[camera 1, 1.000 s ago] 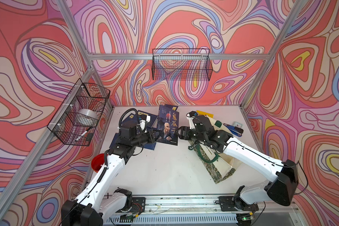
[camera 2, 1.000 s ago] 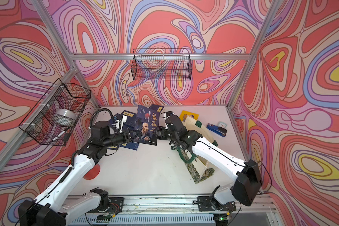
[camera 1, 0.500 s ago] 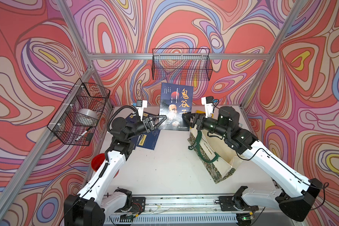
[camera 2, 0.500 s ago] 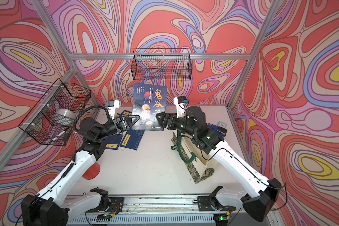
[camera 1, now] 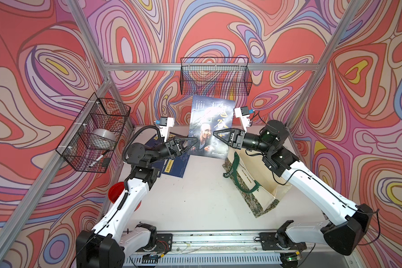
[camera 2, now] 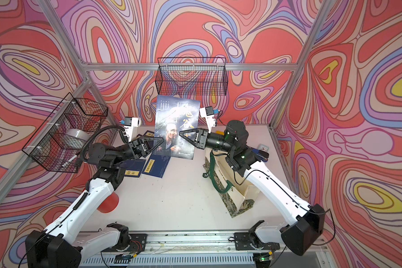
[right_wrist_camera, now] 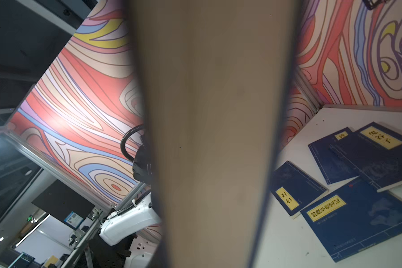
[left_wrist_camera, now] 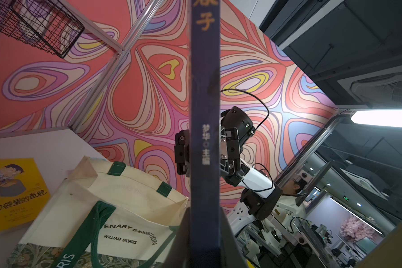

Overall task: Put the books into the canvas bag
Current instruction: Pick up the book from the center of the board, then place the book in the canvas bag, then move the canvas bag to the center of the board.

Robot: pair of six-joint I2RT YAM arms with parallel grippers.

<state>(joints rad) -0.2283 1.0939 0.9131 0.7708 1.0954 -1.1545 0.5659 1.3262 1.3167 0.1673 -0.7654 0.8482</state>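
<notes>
One dark book (camera 1: 210, 116) stands up in the air near the far edge of the surface (camera 1: 195, 201), between the two arms. The left fingers (camera 1: 192, 141) are clamped on its left side. The right fingers (camera 1: 219, 135) reach over its right side, but I cannot tell if they squeeze it. The canvas bag (camera 1: 259, 177) stands by the right edge, its open end near the book. Blue books (camera 1: 175, 166) lie flat near the far left corner. A yellow book (left_wrist_camera: 12, 192) lies beside the bag.

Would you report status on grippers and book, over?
Left gripper shut on dark book, upright in air. Right gripper at opposite edge, grip unclear. Canvas bag standing open under right arm.
</notes>
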